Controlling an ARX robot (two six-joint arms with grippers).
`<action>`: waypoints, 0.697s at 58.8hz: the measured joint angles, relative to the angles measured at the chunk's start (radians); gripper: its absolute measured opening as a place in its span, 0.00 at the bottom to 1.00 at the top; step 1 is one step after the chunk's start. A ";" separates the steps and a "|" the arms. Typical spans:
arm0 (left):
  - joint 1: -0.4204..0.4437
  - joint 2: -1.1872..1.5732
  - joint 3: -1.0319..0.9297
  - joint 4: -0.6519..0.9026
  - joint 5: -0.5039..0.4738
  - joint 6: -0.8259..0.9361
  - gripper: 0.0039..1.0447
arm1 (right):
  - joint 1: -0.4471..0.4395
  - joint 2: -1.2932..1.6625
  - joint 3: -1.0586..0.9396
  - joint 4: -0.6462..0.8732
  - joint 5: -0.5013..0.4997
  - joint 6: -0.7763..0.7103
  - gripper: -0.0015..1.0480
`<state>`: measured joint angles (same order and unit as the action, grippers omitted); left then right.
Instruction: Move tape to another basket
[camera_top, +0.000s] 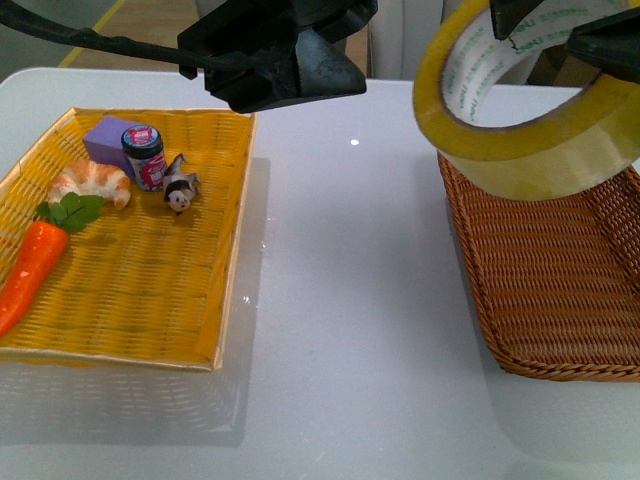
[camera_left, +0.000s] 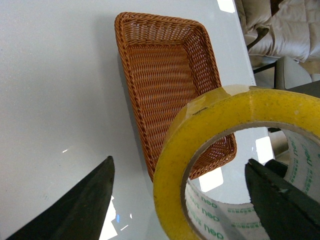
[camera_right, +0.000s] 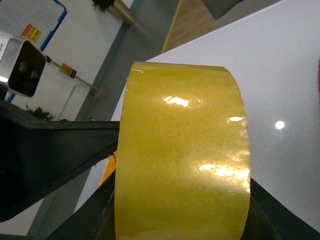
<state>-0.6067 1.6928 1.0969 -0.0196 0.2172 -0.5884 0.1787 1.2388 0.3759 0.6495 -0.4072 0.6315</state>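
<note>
**Q:** Which tool has the tape (camera_top: 520, 150), and how?

**A:** The right gripper (camera_top: 558, 28), at the far right of the front view. Its jaws are closed onto the roll, one on each flat side, pinching it across its width. In the right wrist view the glossy yellow band fills the space between the two dark jaws.

**Q:** Where does the roll sit?

**A:** It is raised off the table (camera_top: 350, 320) and tilted, with its open ring towards the front camera. It hangs at the far left corner of the brown basket (camera_top: 560, 290), which lies at the right of the table. Whether it is directly over that corner or just beside it cannot be told.

**Q:** And the left gripper (camera_top: 320, 70)?

**A:** It is at far centre, right beside the roll. Its jaws are spread wide and grasp nothing. The left wrist view shows the roll and the brown basket beyond them.

**Q:** Is any writing legible?

**A:** Green lettering repeats around the white core, but it is slanted and cannot be read with certainty. The jar (camera_top: 146, 155) carries a pink label whose print is too small to read.

**Q:** What else is shown?

**A:** A yellow basket (camera_top: 130, 300) lies at the left. It holds a carrot (camera_top: 30, 265), a croissant (camera_top: 92, 182), a purple block (camera_top: 105, 138), the jar, and a small black-and-white figure (camera_top: 180, 190).
</note>
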 joint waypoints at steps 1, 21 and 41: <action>0.000 0.000 0.000 0.000 0.000 0.000 0.85 | -0.014 -0.003 -0.002 -0.002 -0.006 0.000 0.45; 0.000 0.000 0.000 0.000 0.000 0.000 0.92 | -0.342 0.136 0.053 -0.047 -0.042 -0.032 0.45; 0.000 0.000 0.000 0.000 0.000 0.000 0.92 | -0.374 0.626 0.309 0.005 0.017 -0.021 0.45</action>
<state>-0.6067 1.6924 1.0969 -0.0193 0.2172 -0.5888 -0.1955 1.8652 0.6853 0.6544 -0.3904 0.6109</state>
